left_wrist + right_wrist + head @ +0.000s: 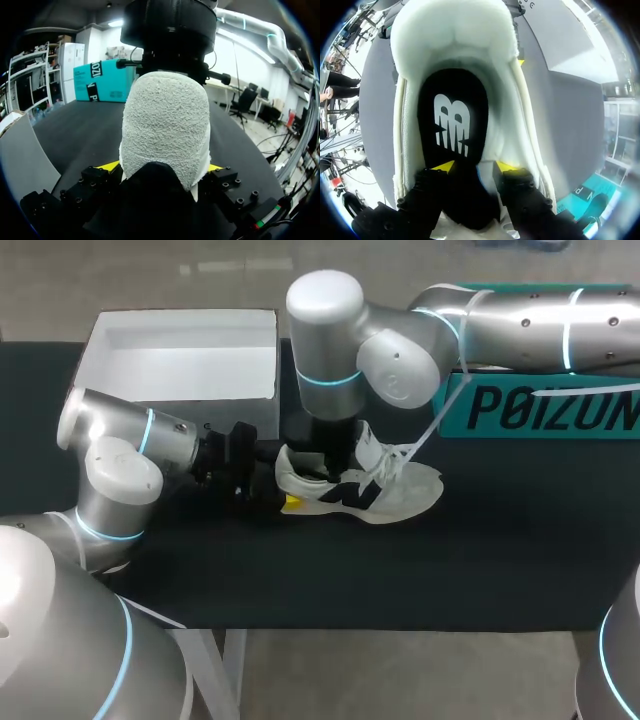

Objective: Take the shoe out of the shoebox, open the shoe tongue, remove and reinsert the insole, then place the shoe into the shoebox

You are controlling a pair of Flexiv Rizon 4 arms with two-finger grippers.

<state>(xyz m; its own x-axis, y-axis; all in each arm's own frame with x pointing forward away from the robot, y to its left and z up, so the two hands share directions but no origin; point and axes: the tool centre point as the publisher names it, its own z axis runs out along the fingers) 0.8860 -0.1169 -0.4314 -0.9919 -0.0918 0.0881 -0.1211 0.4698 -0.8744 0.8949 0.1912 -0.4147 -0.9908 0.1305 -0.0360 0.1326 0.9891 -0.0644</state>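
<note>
A white and black shoe [395, 490] stands upright on the black table, toe to the right, laces loose. My left gripper [287, 498] is at its heel. In the left wrist view the white heel [165, 125] fills the gap of that gripper [162, 167], with a yellow tip pressed on each side. My right gripper [335, 475] comes down from above into the shoe's opening. Inside, the black insole [452, 120] with its white logo lies under the padded collar [455, 30] and rises between the fingertips of my right gripper [475, 166], which touch it from both sides.
The white open shoebox [180, 360] stands at the back left, close behind my left arm. A teal box stands at the back right, also seen beyond the shoe [102, 82]. My right wrist [170, 25] hangs right above the heel.
</note>
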